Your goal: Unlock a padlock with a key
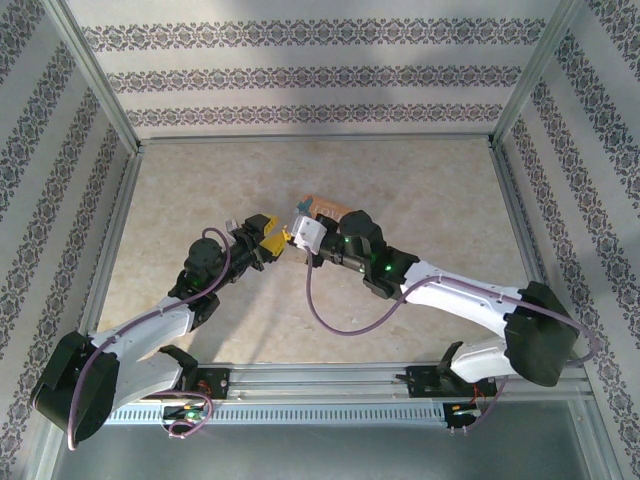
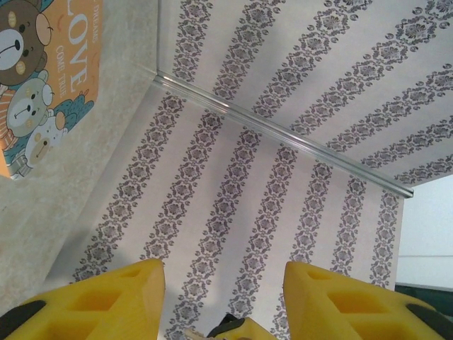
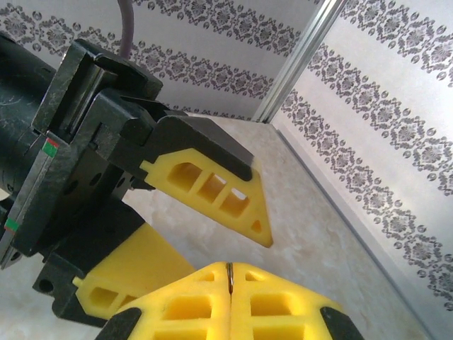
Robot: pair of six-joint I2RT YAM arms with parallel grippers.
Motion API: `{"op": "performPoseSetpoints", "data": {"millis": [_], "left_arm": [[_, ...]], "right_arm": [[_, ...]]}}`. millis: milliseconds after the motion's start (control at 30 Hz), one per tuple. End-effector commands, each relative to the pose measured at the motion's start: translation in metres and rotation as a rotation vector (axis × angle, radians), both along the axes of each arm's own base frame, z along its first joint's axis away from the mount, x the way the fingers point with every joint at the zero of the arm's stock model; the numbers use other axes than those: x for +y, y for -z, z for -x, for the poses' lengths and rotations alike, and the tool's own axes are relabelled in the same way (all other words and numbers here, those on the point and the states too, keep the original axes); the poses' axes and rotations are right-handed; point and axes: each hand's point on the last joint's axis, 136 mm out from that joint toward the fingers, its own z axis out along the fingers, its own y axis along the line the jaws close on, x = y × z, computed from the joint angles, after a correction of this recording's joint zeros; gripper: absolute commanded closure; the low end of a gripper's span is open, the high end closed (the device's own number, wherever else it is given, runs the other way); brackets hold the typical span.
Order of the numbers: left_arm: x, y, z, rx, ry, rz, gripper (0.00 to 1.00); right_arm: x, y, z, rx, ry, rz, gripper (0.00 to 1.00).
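Observation:
My right gripper (image 3: 228, 266) is shut, and a thin grey metal sliver, the key (image 3: 228, 279), is pinched edge-on between its yellow pads. In the top view the right gripper (image 1: 297, 236) meets my left gripper (image 1: 276, 241) tip to tip above the table's middle. The left gripper (image 2: 223, 273) is open, with a wide gap between its fingers. The right gripper's yellow tip (image 2: 244, 329) pokes up into that gap from below. In the right wrist view the left gripper's fingers (image 3: 212, 191) stand close above and to the left of the key. The padlock is out of view.
The orange-sided bear-print "LOVE" box (image 1: 325, 206) lies on the table just behind the two grippers, and its bear-print side (image 2: 42, 78) also appears upper left in the left wrist view. Patterned walls and metal frame posts (image 1: 100, 85) enclose the beige tabletop (image 1: 420, 190).

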Motion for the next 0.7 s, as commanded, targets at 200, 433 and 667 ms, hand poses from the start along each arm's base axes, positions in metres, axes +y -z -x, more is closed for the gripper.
{"op": "performPoseSetpoints", "data": {"millis": [200, 433, 667], "left_arm": [[-0.006, -0.019, 0.0, -0.047, 0.0, 0.059, 0.52], [-0.004, -0.018, 0.001, -0.046, -0.009, 0.063, 0.6], [0.001, -0.01, 0.003, -0.023, -0.029, 0.046, 0.65]], "right_arm": [[0.019, -0.008, -0.001, 0.006, -0.014, -0.09, 1.0], [0.02, 0.0, 0.0, 0.02, -0.01, -0.079, 1.0], [0.009, -0.001, 0.005, 0.023, 0.008, -0.088, 1.0]]}}
